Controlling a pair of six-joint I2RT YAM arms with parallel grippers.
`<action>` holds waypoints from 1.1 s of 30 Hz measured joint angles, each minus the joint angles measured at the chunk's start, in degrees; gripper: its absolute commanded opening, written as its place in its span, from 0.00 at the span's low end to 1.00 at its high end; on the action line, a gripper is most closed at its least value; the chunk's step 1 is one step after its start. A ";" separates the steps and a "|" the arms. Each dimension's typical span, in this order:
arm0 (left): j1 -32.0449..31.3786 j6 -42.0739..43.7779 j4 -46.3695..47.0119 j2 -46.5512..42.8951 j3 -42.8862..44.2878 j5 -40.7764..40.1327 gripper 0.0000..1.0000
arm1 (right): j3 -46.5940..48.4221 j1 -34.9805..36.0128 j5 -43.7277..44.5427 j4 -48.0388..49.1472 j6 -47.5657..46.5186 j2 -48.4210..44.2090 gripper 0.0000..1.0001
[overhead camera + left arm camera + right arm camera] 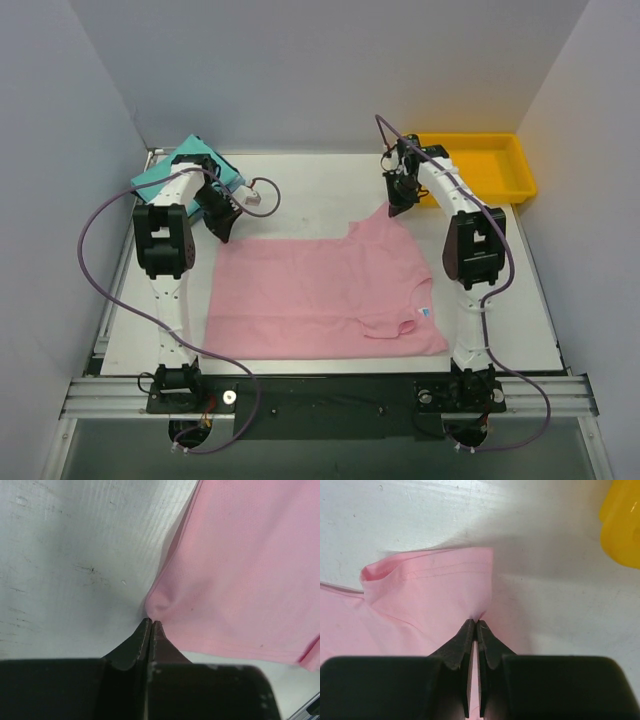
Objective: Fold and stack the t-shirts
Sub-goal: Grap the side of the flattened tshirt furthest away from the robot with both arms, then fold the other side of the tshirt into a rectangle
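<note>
Plainly the light pink t-shirt (320, 290) is the one in hand: it lies spread flat in the middle of the table (300, 180), collar and label toward the near right, hem to the left. The left gripper (226, 232) is pinched tight on the far hem corner, and its wrist view shows the cloth puckering into a small fold right at the closed tips. The right gripper (397, 207) is likewise closed on the far sleeve, with the stitched sleeve edge curling up beside it.

The teal-green t-shirt (165, 172) sits at the far left corner, with the edge of a blue t-shirt (232, 176) peeping out from under it. The yellow tray (500, 150) stands apart at the far right.

To my eye the cloth is thin, light and limp. It will sag between the two pinch points and drag on the table, not hold a line. Corners and seamed edges look like the sensible holds, since a doubled hem gives the fingers more to bite. A pinch this shallow could slip free if the arms pull apart too hard.
</note>
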 measured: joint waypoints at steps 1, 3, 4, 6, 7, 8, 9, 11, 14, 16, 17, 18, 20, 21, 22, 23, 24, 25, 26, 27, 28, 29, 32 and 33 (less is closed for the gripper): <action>0.00 0.28 -0.13 0.00 0.00 0.22 0.00 | -0.46 0.00 0.00 0.24 0.00 -0.37 0.00; -0.02 0.44 -0.20 0.00 0.00 0.48 0.00 | -1.53 0.00 -0.04 0.59 0.02 -1.05 0.00; -0.02 0.42 -0.20 -0.02 0.00 0.55 0.00 | -2.49 0.00 -0.09 0.79 0.02 -1.57 0.00; 0.00 0.35 -0.04 -0.46 -0.39 0.68 0.00 | -5.42 0.00 -0.39 1.22 0.04 -3.41 0.00; 0.00 0.31 0.09 -1.22 -1.27 0.66 0.00 | -7.21 0.00 -0.66 1.25 0.13 -4.66 0.00; 0.02 0.31 0.17 -2.34 -2.67 0.63 0.00 | -9.38 0.00 -0.90 1.42 0.20 -6.21 0.00; 0.02 0.35 0.11 -3.85 -4.33 0.57 0.00 | -12.33 0.00 -1.09 1.97 0.31 -8.24 0.00; 0.02 0.70 0.20 -7.96 -8.61 0.17 0.00 | -17.75 0.00 -1.29 1.51 0.63 -12.66 0.00; 0.02 1.75 -0.02 -15.85 -16.15 -0.96 0.00 | -25.27 -0.22 -1.64 1.07 1.55 -19.63 0.00; 0.02 2.49 -0.31 -21.31 -20.74 -1.90 0.00 | -30.21 -0.44 -2.25 0.66 2.14 -24.68 0.00; 0.02 2.84 -0.37 -23.34 -22.40 -2.23 0.00 | -32.48 -0.44 -2.54 0.48 2.51 -27.02 0.00; 0.02 3.17 -0.28 -25.79 -24.41 -2.60 0.00 | -34.64 -0.44 -2.84 0.37 2.95 -29.16 0.00; 0.02 3.87 -0.33 -29.83 -27.87 -2.99 0.00 | -39.10 -0.44 -3.41 0.22 3.69 -32.96 0.00; -0.07 4.35 -0.13 -31.82 -29.79 -3.13 0.00 | -40.89 -0.44 -3.65 0.17 4.17 -34.23 0.00; -0.15 4.76 0.13 -33.51 -31.78 -3.26 0.00 | -43.01 -0.44 -3.82 0.04 4.66 -35.69 0.00; -0.26 5.16 0.13 -35.04 -33.83 -3.34 0.00 | -45.03 -0.44 -4.09 -0.09 5.11 -36.81 0.00; -0.46 5.51 0.28 -36.35 -36.13 -3.48 0.00 | -47.01 -0.44 -4.42 -0.15 5.70 -37.81 0.00; -0.68 5.86 0.61 -37.38 -38.60 -3.69 0.00 | -48.87 -0.44 -4.76 -0.11 6.16 -38.51 0.00; -0.96 5.99 0.79 -37.99 -41.16 -3.96 0.00 | -50.75 -0.44 -5.05 0.07 6.71 -39.08 0.00; -1.25 6.05 1.22 -38.21 -43.69 -4.24 0.00 | -52.52 -0.42 -5.29 0.24 7.30 -39.36 0.00; -1.49 6.01 1.97 -38.18 -45.99 -4.48 0.00 | -54.21 -0.37 -5.46 0.52 7.82 -39.43 0.00; -1.70 5.99 2.89 -38.07 -48.09 -4.74 0.00 | -55.74 -0.37 -5.64 0.90 8.35 -39.43 0.00; -2.08 5.75 4.87 -38.01 -51.28 -5.31 0.00 | -58.49 -0.35 -5.81 1.36 9.73 -39.43 0.00; -2.19 5.55 5.64 -38.01 -51.58 -5.51 0.00 | -58.77 -0.35 -5.86 1.57 10.14 -39.43 0.00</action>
